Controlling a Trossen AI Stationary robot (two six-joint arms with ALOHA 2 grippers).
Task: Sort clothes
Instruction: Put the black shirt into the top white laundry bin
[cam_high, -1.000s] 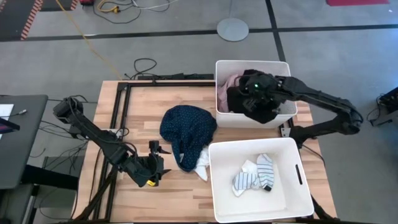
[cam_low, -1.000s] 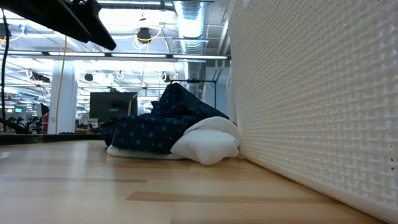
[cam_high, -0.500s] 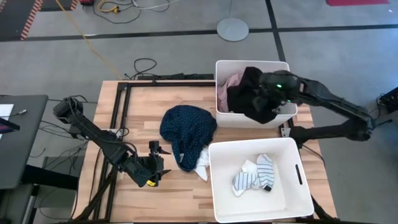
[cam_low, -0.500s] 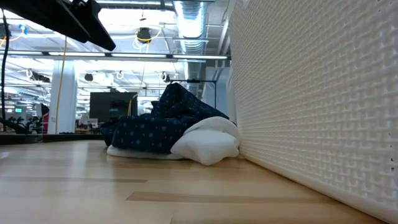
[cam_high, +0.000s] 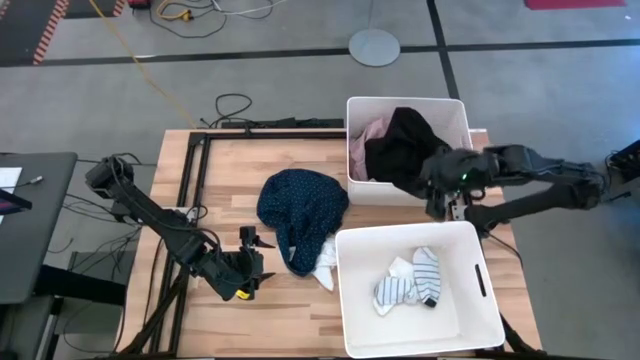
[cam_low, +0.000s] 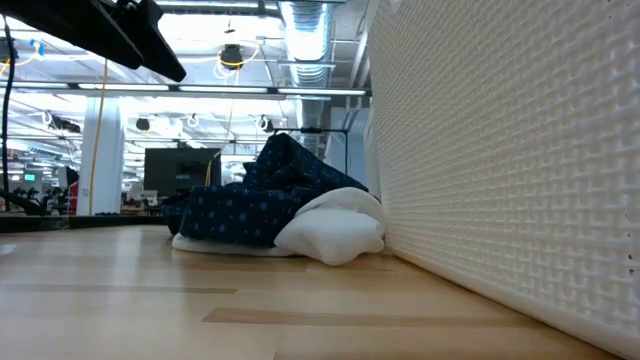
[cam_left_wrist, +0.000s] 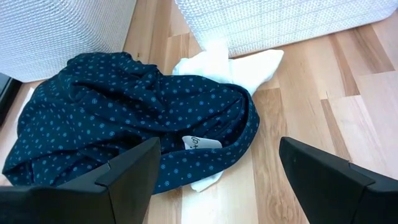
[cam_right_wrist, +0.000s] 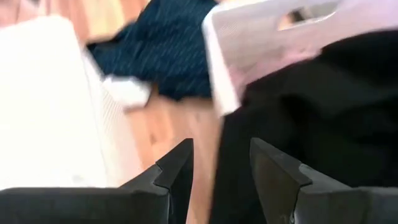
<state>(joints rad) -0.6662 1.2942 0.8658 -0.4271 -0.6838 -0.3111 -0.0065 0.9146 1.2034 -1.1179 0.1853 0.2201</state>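
Right gripper (cam_high: 447, 196) has swung off the far white plastic bin (cam_high: 458, 110), fingers parted and empty, leaving the large black garment (cam_high: 402, 150) inside as sorted; left gripper (cam_high: 250, 275) waits open over the tabletop beside the navy garment.

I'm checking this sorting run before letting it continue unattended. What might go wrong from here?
The black garment drapes over the far bin's near rim, so it may slide out onto the table. The right gripper, empty and open, hangs close to that fabric and may snag it while pulling away. The white piece lies partly under the navy dotted garment, so a grab by the left gripper may lift both.
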